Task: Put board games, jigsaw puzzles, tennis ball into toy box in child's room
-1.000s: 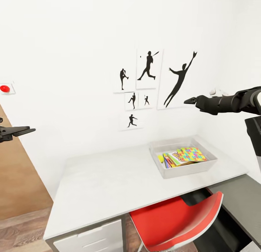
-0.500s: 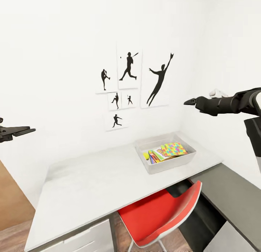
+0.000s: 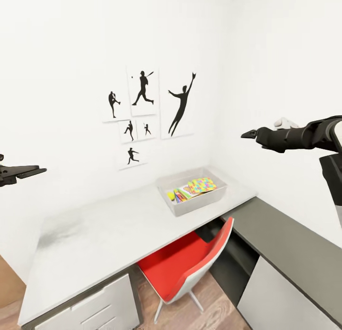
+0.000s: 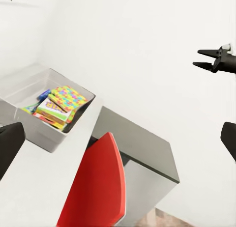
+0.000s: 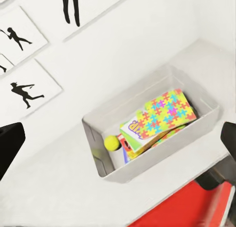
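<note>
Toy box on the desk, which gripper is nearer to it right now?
Right. The right gripper hangs above and just right of the toy box; the left gripper is far off left.

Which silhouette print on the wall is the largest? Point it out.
The leaping figure with one arm stretched up, the rightmost print in the cluster above the toy box. Its sheet is the biggest; the batter and the small prints beside it are smaller.

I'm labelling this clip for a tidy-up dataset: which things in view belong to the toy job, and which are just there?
Job things:
toy box on the table
jigsaw puzzle on top inside the box
tennis ball inside the box
board game under the puzzle

Just there:
red chair
silhouette pictures on the wall
grey side counter
</note>
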